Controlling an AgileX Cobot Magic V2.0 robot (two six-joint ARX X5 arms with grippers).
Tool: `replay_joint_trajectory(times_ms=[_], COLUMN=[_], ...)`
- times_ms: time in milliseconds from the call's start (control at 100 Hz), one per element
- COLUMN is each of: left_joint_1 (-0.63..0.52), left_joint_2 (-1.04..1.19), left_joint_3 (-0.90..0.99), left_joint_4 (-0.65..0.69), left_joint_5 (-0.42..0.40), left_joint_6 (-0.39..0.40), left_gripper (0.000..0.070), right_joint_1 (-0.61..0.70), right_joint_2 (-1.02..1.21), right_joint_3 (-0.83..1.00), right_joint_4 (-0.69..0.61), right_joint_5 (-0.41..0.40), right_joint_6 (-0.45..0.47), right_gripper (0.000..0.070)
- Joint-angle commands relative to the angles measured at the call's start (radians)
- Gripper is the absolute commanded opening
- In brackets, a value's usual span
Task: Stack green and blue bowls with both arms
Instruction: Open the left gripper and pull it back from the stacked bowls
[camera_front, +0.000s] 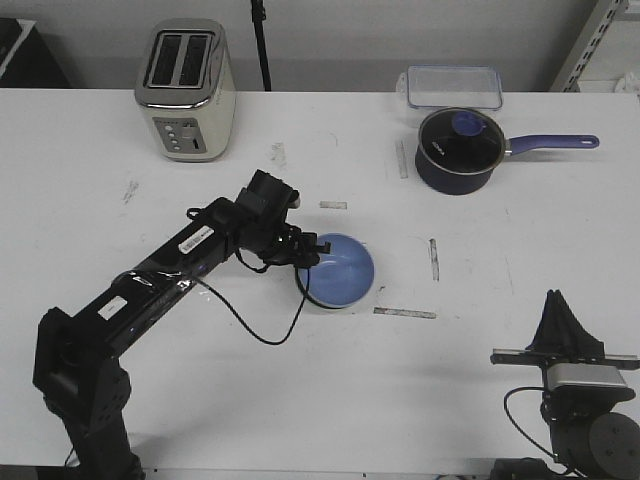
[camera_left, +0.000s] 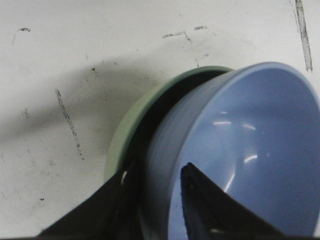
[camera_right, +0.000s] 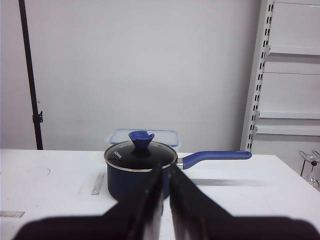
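The light blue bowl (camera_front: 340, 270) sits mid-table. In the left wrist view the blue bowl (camera_left: 250, 140) rests tilted inside the pale green bowl (camera_left: 130, 125), whose rim shows beside it. In the front view the green bowl is hidden under the blue one. My left gripper (camera_front: 312, 252) is partly open around the blue bowl's near-left rim (camera_left: 159, 170), with one finger (camera_left: 200, 195) inside the bowl and the other outside its wall. My right gripper (camera_front: 556, 305) is shut and empty near the table's front right; in its wrist view its fingers (camera_right: 166, 172) point toward the saucepan.
A dark navy saucepan (camera_front: 458, 150) with a lid and purple handle stands at the back right, a clear lidded box (camera_front: 453, 86) behind it. A cream toaster (camera_front: 187, 90) stands at the back left. Tape marks (camera_front: 404, 313) lie near the bowls.
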Motion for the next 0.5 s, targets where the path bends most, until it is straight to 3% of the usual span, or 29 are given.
replay_joint_trajectory(times_ms=[0,160,490], left_joint_1=[-0.006,-0.001,0.017], left_joint_2=[0.011,-0.007,-0.083], left_joint_3=[0.026,0.026,0.025], left_joint_4=[0.0,0.0,-0.026], left_joint_5=[0.006,0.006,0.005], left_joint_6=[0.006,0.008,0.009], left_gripper=[0.0205,0.0291,0.029], right_joint_1=[0.001,0.001,0.001], right_joint_2=[-0.002,-0.002,-0.002], right_joint_3=[0.005,0.005,0.005], right_joint_4=[0.01,0.01,0.01], right_joint_5=[0.0,0.0,0.0], right_joint_6=[0.007,0.007,0.007], right_gripper=[0.0014,0.0014,0.0014])
